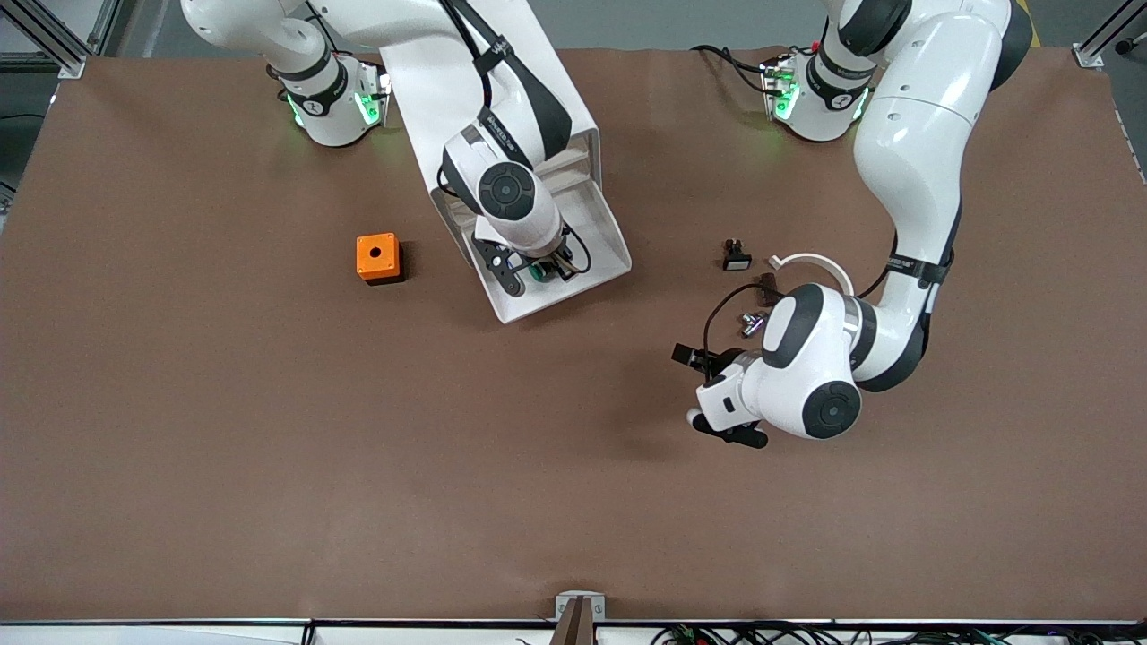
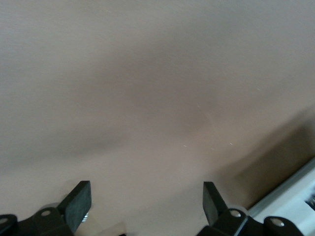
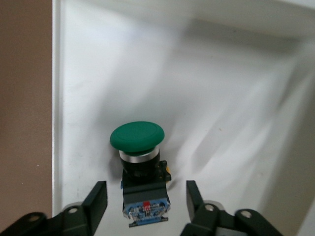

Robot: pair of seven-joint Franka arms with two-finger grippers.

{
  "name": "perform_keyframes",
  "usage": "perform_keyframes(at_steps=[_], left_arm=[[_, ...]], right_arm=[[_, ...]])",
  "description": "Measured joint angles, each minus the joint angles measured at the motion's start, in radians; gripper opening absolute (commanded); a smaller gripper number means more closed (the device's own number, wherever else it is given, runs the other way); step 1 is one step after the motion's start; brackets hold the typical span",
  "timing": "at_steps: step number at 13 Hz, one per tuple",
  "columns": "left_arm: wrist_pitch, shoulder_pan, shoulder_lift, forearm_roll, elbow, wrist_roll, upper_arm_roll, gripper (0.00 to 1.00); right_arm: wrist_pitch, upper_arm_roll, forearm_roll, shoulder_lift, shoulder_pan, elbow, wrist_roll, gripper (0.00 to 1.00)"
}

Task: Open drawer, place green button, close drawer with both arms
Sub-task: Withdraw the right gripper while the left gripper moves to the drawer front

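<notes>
Button [image 3: 140, 167] lies in the open drawer [image 3: 236, 98], green cap pointing away from the released right pincer [image 3: 146, 199]; left pincer [image 2: 146, 204] hangs released over the desk [image 1: 269, 448].

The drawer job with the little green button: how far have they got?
The drawer already stands pulled out of the cabinet. The button lies inside it, and the right tool is open around it, fingers on either side but not touching, so the placing looks just about finished. The left tool waits open over bare table. Still left: pushing the drawer shut.
</notes>
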Motion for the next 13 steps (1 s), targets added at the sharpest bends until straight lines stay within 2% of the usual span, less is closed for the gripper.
perform_keyframes(at_steps=[3,7,10,13], left_arm=[[0.006,-0.001,-0.021,0.022,0.006,-0.172,0.017,1.0],[0.013,-0.06,-0.041,0.051,0.006,-0.501,0.018,1.0],[0.051,-0.127,-0.041,0.065,0.006,-0.698,0.02,1.0],[0.127,-0.183,-0.041,0.094,0.002,-0.816,0.02,1.0]], right_arm=[[-0.231,-0.028,0.0,-0.036,-0.044,0.129,0.0,1.0],[-0.51,-0.041,0.0,-0.072,-0.189,0.342,-0.058,1.0],[-0.621,-0.044,-0.012,-0.111,-0.295,0.41,-0.264,1.0],[-0.71,-0.046,-0.095,-0.185,-0.388,0.416,-0.547,1.0]])
